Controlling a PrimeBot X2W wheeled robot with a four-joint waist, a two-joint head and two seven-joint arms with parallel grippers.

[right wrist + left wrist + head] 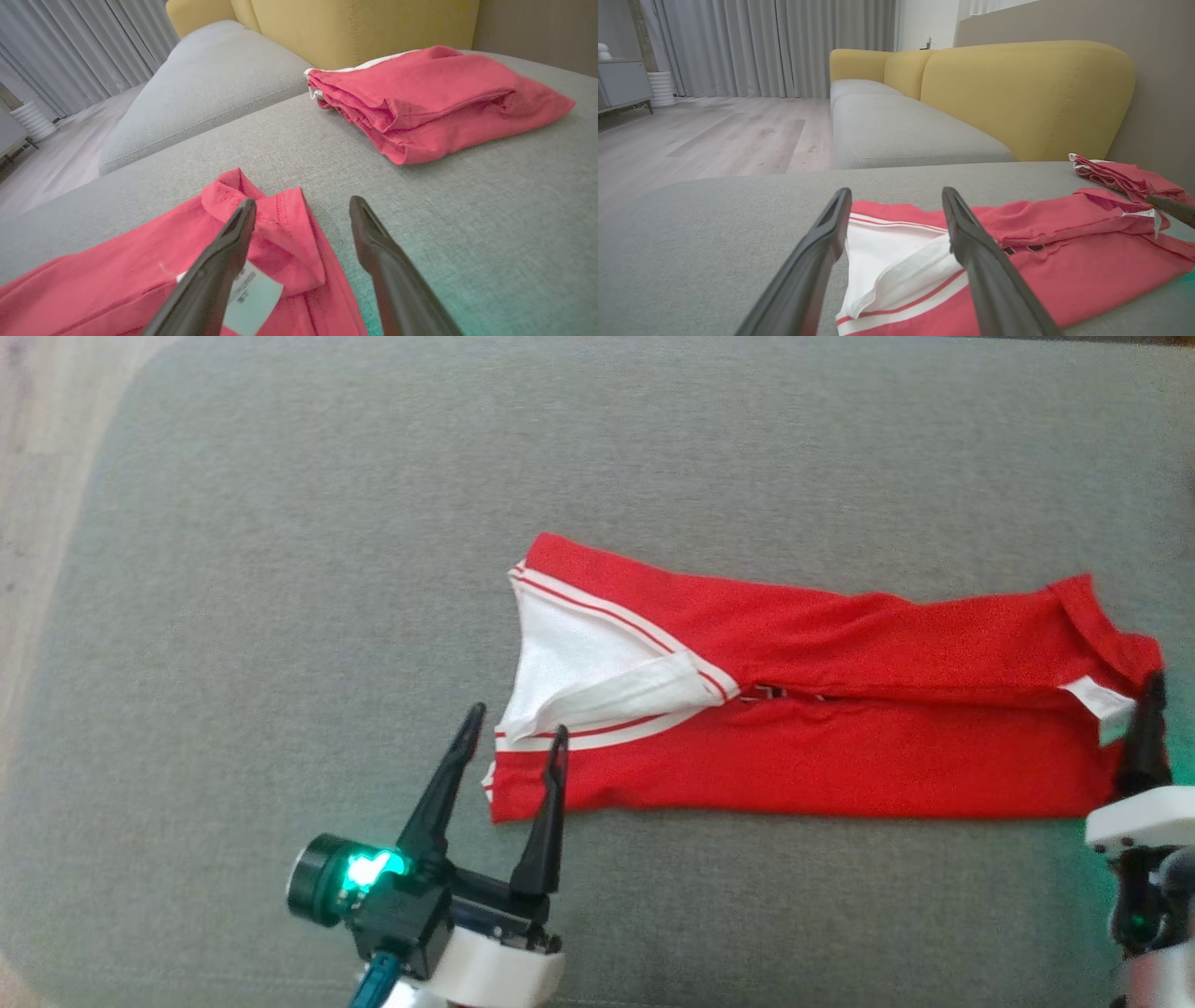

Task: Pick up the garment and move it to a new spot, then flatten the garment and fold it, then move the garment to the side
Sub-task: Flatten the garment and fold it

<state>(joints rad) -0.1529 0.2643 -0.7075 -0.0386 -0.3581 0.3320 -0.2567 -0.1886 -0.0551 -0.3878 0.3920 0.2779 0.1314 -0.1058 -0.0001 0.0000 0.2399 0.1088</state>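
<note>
So the garment (822, 747), a red shirt with white striped trim, is lying on the grey cushion (280, 569) as a long strip folded in half lengthwise. In the head view it sits right of centre and runs left to right. The white-lined end faces the robot's left, and a small white label (1094, 696) pokes out at the other end.

The left gripper (519, 719) is at that white-trim end with its fingers spread wide and nothing between them. One finger is over bare cushion just off the edge, the other over the corner of the red hem. Can't tell if it's actually touching the fabric.

The right gripper (302, 201) is at the label end, also spread and not holding anything. In its wrist view one finger sits over the label and the other over bare cushion just beside the shirt's edge.

Further back on the same cushion, well apart from the shirt, there's a folded red bundle (434, 98). Behind it is a yellow sofa back (1017, 93), then pale wood floor (714, 130) and grey curtains (761, 46).
</note>
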